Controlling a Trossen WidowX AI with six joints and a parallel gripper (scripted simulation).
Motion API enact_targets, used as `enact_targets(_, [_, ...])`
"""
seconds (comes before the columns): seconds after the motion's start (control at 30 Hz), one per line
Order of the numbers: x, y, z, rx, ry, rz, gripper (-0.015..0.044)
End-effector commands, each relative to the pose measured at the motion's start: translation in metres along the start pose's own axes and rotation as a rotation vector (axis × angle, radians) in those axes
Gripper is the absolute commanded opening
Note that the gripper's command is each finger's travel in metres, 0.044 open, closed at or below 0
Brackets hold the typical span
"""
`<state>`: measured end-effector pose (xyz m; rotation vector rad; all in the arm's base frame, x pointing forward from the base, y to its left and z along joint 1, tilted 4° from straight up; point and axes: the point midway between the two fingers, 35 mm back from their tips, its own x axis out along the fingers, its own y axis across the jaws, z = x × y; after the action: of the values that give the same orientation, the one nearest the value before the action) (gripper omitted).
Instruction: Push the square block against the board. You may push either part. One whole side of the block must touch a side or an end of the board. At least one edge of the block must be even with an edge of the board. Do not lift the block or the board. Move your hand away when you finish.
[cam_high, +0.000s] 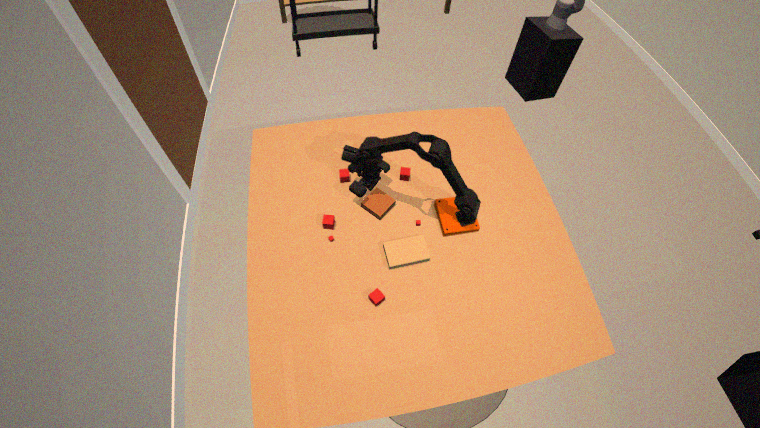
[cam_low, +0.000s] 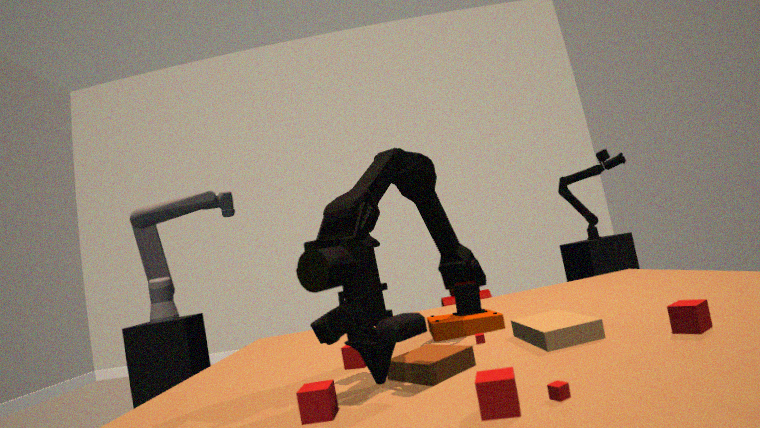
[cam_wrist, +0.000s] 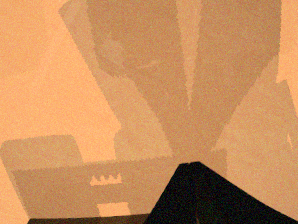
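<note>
The brown square block (cam_high: 378, 205) (cam_low: 433, 355) lies flat on the table. The pale rectangular board (cam_high: 406, 252) (cam_low: 558, 323) lies flat, apart from the block, with table between them. In the exterior view it is to the right of the block and farther back. My gripper (cam_high: 370, 186) (cam_low: 379, 381) (cam_wrist: 189, 172) is shut and empty, pointing down. Its tip is low by the table, close beside the block's left end in the exterior view. I cannot tell whether it touches the block. The wrist view shows mostly table and shadows.
Red cubes (cam_high: 344, 175) (cam_high: 405, 173) (cam_high: 328, 221) stand around the block; another red cube (cam_high: 376, 296) is beyond the board. Small red cubes (cam_high: 418, 222) (cam_high: 330, 238) lie on either side. The arm's orange base plate (cam_high: 449, 225) (cam_low: 468, 325) is right of the block in the top view.
</note>
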<state>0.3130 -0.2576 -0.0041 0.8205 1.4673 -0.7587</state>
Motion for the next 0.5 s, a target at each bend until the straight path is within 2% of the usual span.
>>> enact_targets(0.0, [0.000, 0.001, 0.002, 0.004, -0.018, 0.003, 0.0000])
enact_targets(0.47, [-0.001, 0.002, -0.017, 0.004, -0.016, 0.003, 0.0000])
